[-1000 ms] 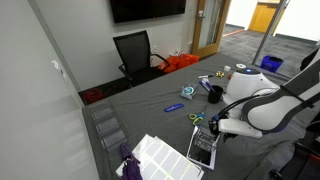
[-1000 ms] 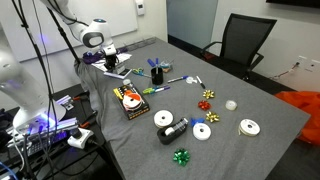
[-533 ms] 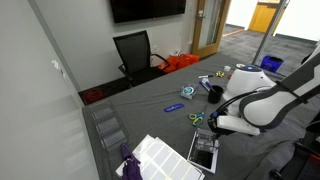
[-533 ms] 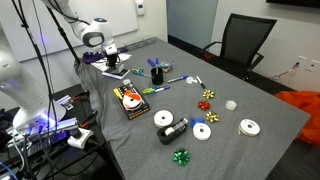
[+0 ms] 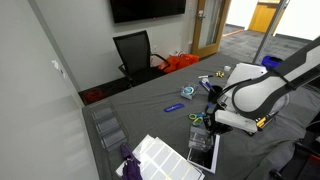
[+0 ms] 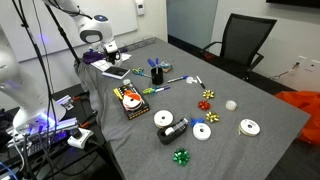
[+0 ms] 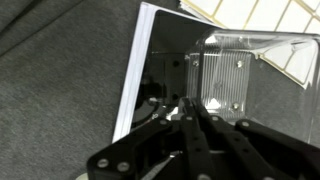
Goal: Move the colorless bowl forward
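Observation:
The colorless bowl (image 6: 231, 103) is a small pale round dish on the grey cloth, towards the chair end of the table and next to a red bow (image 6: 207, 96). I cannot pick it out in the exterior view taken from behind the arm. My gripper (image 6: 108, 52) is at the opposite end of the table, far from the bowl. It holds a clear plastic box (image 7: 235, 70) over a white-edged pad (image 7: 135, 70). It also shows in an exterior view (image 5: 213, 122). In the wrist view the gripper (image 7: 192, 101) has its fingers pressed together on the edge of the clear plastic box.
White tape rolls (image 6: 163, 118) (image 6: 201, 131) (image 6: 249, 127), a dark tape dispenser (image 6: 166, 131), a green bow (image 6: 181, 155) and a gold bow (image 6: 210, 118) lie mid-table. A dark cup of pens (image 6: 157, 73) stands nearer the arm. Clear boxes (image 5: 106, 126) and white gridded sheets (image 5: 160, 155) lie near the arm's end.
The arm has swung and risen a little above the pad. The bowl and the other things on the table have not moved, except the clear box, now lifted off the pad.

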